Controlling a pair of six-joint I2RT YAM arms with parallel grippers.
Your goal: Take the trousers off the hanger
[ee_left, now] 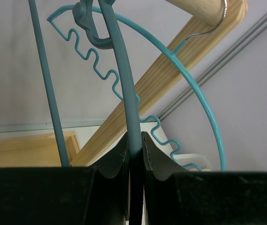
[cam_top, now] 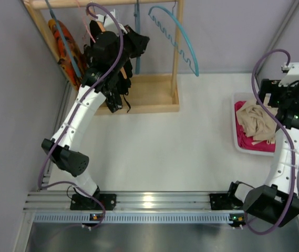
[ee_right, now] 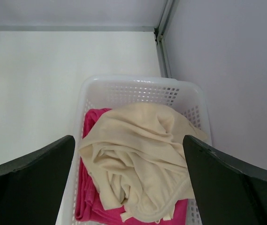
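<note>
We hold the teal hanger (ee_left: 124, 79) pinched tight in the left gripper (ee_left: 134, 150), with the dark trousers (cam_top: 119, 95) hanging just beside it; we are about to let go of the hanger at the rack (cam_top: 176, 63). The right gripper (ee_right: 128, 140) stands wide open and empty above the basket (ee_right: 124, 86)

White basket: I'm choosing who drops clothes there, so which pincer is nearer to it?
Right. The right pincer hangs open just above the white basket; the left pincer is across the table at the wooden rack, shut on a teal hanger.
</note>
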